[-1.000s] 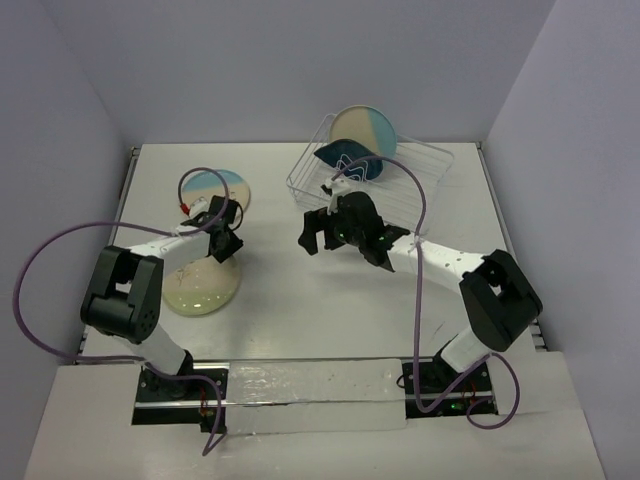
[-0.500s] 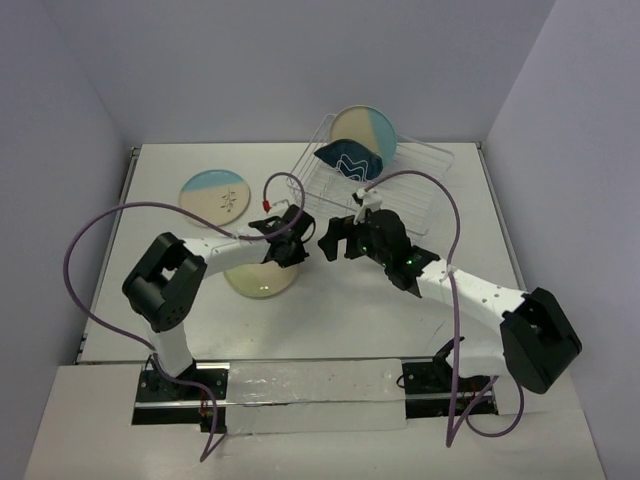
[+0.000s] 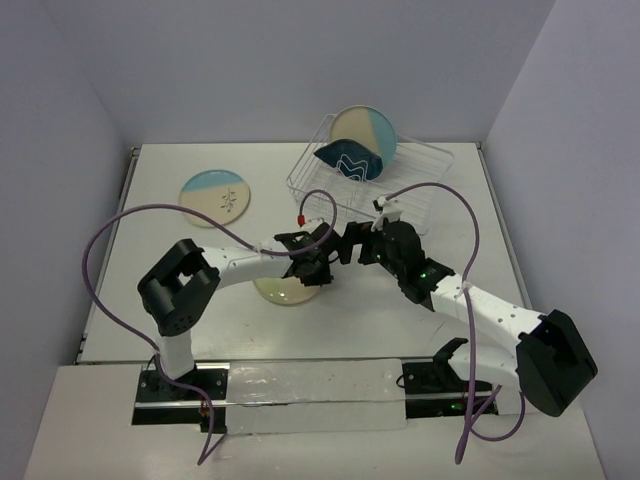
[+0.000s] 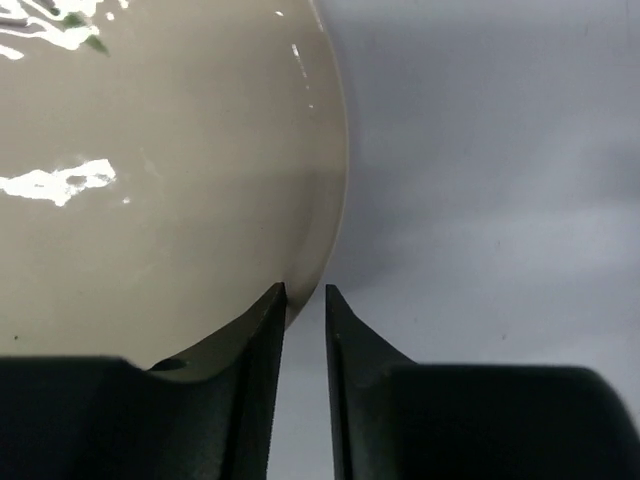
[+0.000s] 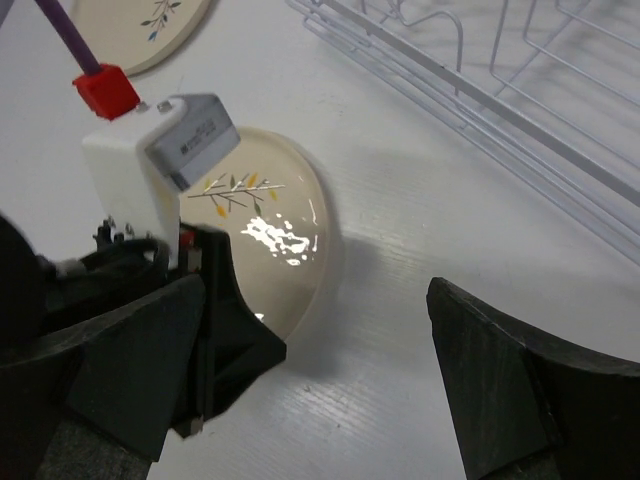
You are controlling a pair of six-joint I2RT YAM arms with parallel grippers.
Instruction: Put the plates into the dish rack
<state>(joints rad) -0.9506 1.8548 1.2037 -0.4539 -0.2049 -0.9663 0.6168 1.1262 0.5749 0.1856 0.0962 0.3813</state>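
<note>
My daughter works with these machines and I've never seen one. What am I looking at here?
Two robot arms are bolted to a white table. One picture looks down from above; the others come from a camera on each wrist. A wire dish rack holds a cream-and-blue plate and a dark blue plate. A second cream-and-blue plate lies flat on the table. The left tool sits at the rim of a cream plate, jaws nearly together; whether it grips is unclear. The right tool is wide open and empty.

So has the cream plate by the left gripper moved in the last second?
Yes. The cream plate slid right in the top view: it was straight below the loose blue-and-cream plate, now it lies well right of it.
</note>
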